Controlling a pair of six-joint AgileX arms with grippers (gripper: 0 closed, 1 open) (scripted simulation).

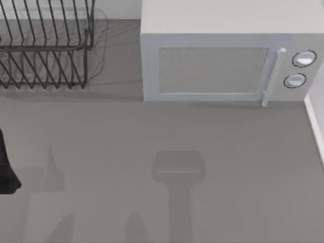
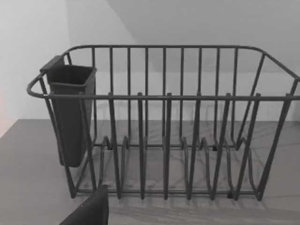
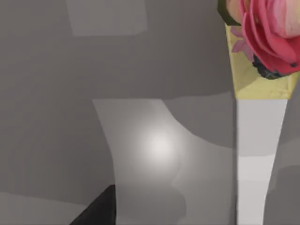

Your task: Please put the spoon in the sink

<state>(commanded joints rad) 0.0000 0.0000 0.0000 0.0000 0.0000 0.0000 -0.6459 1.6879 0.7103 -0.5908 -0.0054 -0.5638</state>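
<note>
Dark wire rack (image 1: pixel 45 45) (matt counter (image 1: pixel 152 131))

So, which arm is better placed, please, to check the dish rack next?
Probably left: the left arm sits at the table's left edge, its wrist view facing the dish rack and utensil cup.

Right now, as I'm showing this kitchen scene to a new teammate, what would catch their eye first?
Probably the big white microwave oven at the back of the grey counter, right of centre in the top view, door closed. Next, the dark wire dish rack in the back left corner; the left wrist view shows a dark cutlery cup hung at one end. The right wrist view catches a pink flower.
</note>
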